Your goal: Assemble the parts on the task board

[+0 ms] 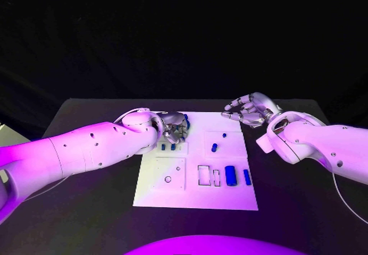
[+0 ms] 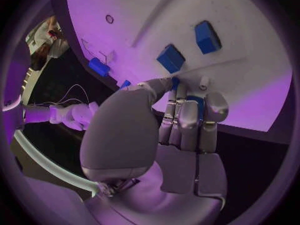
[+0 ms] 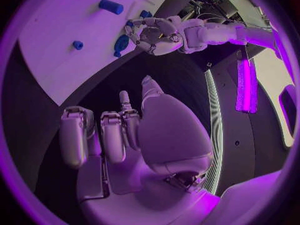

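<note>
Gripping blue part (image 2: pixel 195 105), left robot hand (image 1: pixel 173 126)

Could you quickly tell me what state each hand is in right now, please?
Left hand: holding a blue part at the board's far edge.
Right hand: fingers curled in, holding nothing, beside the board.

Head camera looks down; wrist cameras (close) share the task board (image 1: pixel 195 186).
</note>
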Available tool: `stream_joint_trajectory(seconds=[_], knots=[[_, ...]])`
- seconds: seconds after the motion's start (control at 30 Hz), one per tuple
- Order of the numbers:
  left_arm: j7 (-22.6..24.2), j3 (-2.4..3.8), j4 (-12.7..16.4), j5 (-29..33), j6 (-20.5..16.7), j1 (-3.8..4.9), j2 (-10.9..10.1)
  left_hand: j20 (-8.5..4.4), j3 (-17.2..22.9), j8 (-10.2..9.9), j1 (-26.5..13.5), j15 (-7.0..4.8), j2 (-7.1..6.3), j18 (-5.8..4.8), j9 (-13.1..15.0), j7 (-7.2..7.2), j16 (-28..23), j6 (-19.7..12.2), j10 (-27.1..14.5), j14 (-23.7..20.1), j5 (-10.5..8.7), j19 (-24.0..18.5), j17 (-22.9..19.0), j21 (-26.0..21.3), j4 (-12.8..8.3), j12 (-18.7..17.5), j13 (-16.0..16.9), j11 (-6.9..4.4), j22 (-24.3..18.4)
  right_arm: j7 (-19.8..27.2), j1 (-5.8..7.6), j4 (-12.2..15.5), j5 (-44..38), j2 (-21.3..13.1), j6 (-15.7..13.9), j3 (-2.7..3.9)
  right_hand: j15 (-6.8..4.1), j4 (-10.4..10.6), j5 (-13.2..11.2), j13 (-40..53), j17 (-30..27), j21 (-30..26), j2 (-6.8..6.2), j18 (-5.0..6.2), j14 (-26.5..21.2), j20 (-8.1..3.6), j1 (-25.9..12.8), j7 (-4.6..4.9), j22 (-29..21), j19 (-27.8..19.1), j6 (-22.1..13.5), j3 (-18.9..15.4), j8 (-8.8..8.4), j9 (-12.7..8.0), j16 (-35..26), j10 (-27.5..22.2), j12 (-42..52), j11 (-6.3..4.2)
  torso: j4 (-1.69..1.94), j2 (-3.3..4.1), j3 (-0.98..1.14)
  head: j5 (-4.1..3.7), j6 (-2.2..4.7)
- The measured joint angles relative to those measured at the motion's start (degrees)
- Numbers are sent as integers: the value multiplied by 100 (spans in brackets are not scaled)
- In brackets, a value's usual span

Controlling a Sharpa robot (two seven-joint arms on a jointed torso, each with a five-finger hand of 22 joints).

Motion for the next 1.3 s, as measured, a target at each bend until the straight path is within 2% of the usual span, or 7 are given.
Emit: stream_joint_trajectory(seconds=[0.23,0.57,0.73,0.87,1.13,1.3], knots=[[0,-2,-9,-3,-10,-3,11,-28,21,16,21,-31,34,0,36,-39,44,120,129,32,-2,68,50,45,-92,7,41,-70,81,0,-2,0,0,4,2,0,0,0,0,0,0,0,0,0,0,0,0,0,0,0,0,0,0,0,0,0,0,0,2,-3,0,0,1],[39,-7,-37,-4,-131,-12,-4,-48,107,-50,30,-32,44,1,43,-27,44,139,211,32,-29,88,62,106,-242,-122,42,-32,129,0,-5,2,1,6,2,0,0,0,0,0,2,0,0,0,0,0,0,0,1,0,0,0,0,0,0,0,0,0,2,-4,3,1,26],[117,-7,14,49,-302,-43,-98,-48,164,-97,-14,-35,88,1,45,-9,44,171,295,35,-30,87,62,117,-299,-281,19,-27,163,0,-6,3,1,7,2,0,0,0,0,0,4,0,0,0,0,0,0,0,4,0,0,0,0,0,0,0,0,0,0,-4,3,3,50],[201,46,122,143,-447,-55,-202,-48,207,-128,-27,-52,92,1,51,-12,44,217,346,52,-11,87,49,135,-308,-360,7,-39,180,0,-9,3,1,6,2,0,0,0,0,0,4,0,0,0,0,0,0,0,4,0,0,0,0,0,0,0,0,0,-1,-4,2,-4,58],[331,261,458,425,-596,-50,-520,-48,227,-128,-58,-52,61,1,76,-13,44,226,414,52,-11,129,18,140,-328,-417,6,-30,192,2,-14,3,1,-3,1,0,0,0,0,0,3,0,0,0,0,0,0,0,4,0,0,0,0,0,0,0,0,0,2,-5,2,-5,70],[350,324,586,594,-600,-40,-739,-47,234,-139,-149,-52,47,1,84,-17,44,284,468,52,-11,129,1,155,-334,-481,6,-39,195,2,-14,9,1,-18,1,0,0,0,0,0,3,0,0,0,0,0,0,0,3,0,0,0,0,0,0,0,0,0,12,-7,4,-1,65]])
